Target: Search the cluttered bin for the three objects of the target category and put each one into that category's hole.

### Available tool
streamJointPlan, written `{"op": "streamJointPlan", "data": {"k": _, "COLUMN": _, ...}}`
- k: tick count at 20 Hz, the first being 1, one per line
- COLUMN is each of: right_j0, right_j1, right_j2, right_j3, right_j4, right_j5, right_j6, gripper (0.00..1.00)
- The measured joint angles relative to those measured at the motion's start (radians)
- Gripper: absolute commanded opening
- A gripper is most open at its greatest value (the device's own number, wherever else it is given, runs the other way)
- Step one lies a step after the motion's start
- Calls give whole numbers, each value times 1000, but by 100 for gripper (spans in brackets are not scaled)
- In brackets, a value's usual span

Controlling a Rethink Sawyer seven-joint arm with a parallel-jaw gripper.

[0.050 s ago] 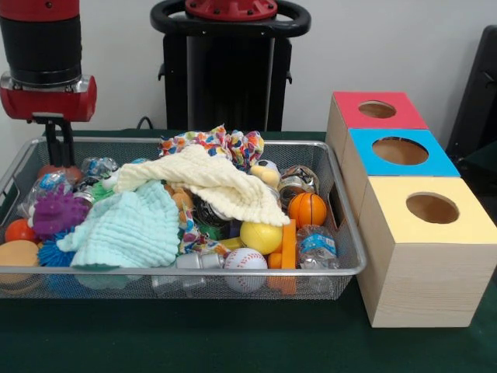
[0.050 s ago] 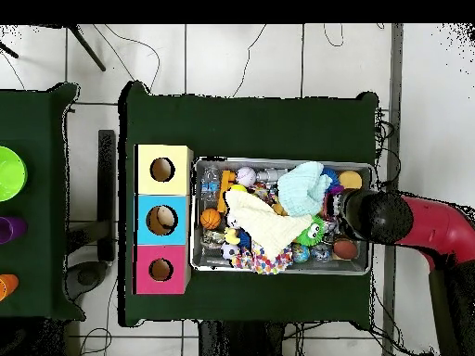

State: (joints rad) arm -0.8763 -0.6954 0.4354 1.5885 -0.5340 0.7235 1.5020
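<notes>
gripper down at the bin's end, the balls lay both near it and away toward the boxes

the gripper (image 1: 59, 155) hung low over one end of the wire bin (image 1: 342, 268), its tips above the toys there, and whether its fingers were apart or together could not be told. which category was wanted the pictures did not say; on a guess of balls, some candidates lay near the tool, others toward the boxes' end. the basketball (image 1: 307, 209) sat farthest off, just beside the wall nearest the yellow box (image 1: 432, 256). the yellow ball (image 1: 261, 237) and the baseball (image 1: 245, 268) lay nearer, past the cream cloth (image 1: 210, 183) and the mint cloth (image 1: 128, 229). being round, none had a long axis or pointed any way. the coming move, in my judgement, turned on a long crossing along the bin's length, over both cloths.
</notes>
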Motion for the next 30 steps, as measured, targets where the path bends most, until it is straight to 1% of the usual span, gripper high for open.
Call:
{"op": "streamJointPlan", "data": {"k": 8, "right_j0": -7, "right_j1": 1, "right_j2": 15, "right_j3": -9, "right_j4": 0, "right_j5": 0, "right_j6": 0, "gripper": 0}}
{"op": "streamJointPlan", "data": {"k": 9, "right_j0": -7, "right_j1": 1, "right_j2": 16, "right_j3": -10, "right_j4": 0, "right_j5": 0, "right_j6": 0, "gripper": 100}}
{"op": "streamJointPlan", "data": {"k": 15, "right_j0": -17, "right_j1": 2, "right_j2": 40, "right_j3": -14, "right_j4": 0, "right_j5": 0, "right_j6": 0, "gripper": 100}}
{"op": "streamJointPlan", "data": {"k": 18, "right_j0": -19, "right_j1": 3, "right_j2": 41, "right_j3": -17, "right_j4": -2, "right_j5": 0, "right_j6": 0, "gripper": 100}}
{"op": "streamJointPlan", "data": {"k": 30, "right_j0": -52, "right_j1": 21, "right_j2": 41, "right_j3": -20, "right_j4": -67, "right_j5": 0, "right_j6": 0, "gripper": 100}}
